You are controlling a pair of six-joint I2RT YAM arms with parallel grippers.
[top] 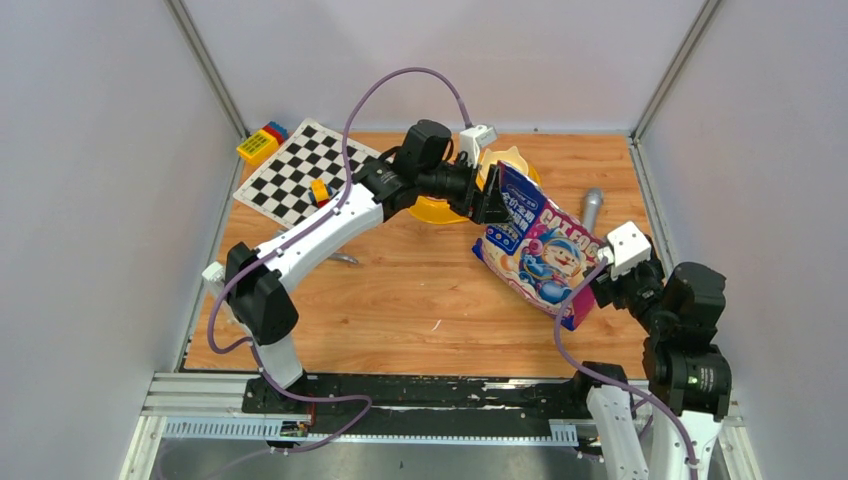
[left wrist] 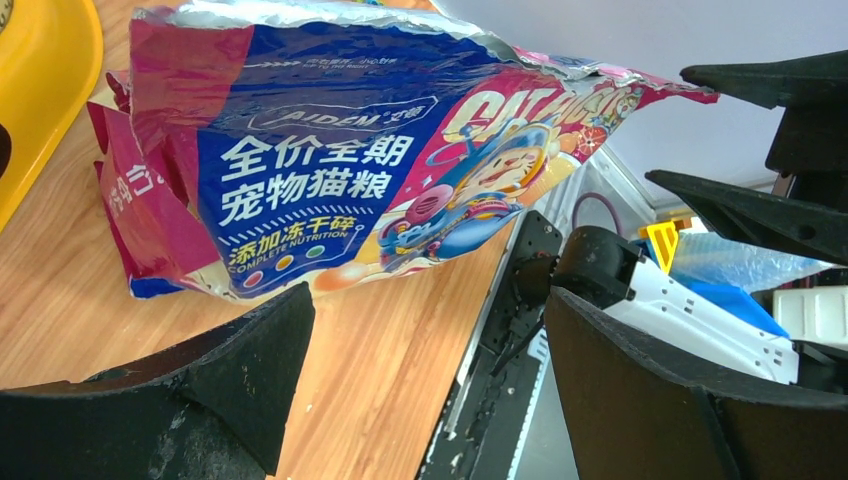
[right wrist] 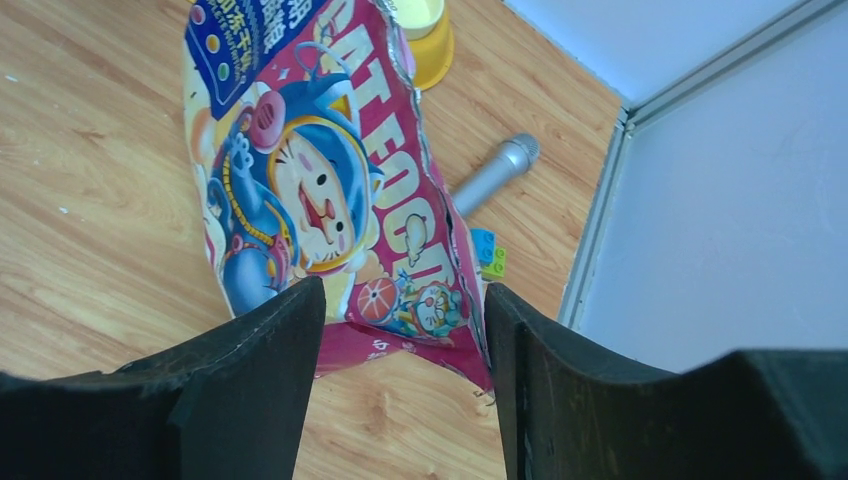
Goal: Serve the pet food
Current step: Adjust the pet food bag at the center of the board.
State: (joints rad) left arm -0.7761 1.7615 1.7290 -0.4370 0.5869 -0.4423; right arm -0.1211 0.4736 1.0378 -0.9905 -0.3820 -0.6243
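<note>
With the pet food bag (top: 535,245) tilted in the air right of centre, its far end by the yellow feeder (top: 432,212), I'd seat the right gripper (right wrist: 402,295), half-closed around the near end with its bite unconfirmed, before committing the wide-open, empty left gripper (top: 490,203).
</note>
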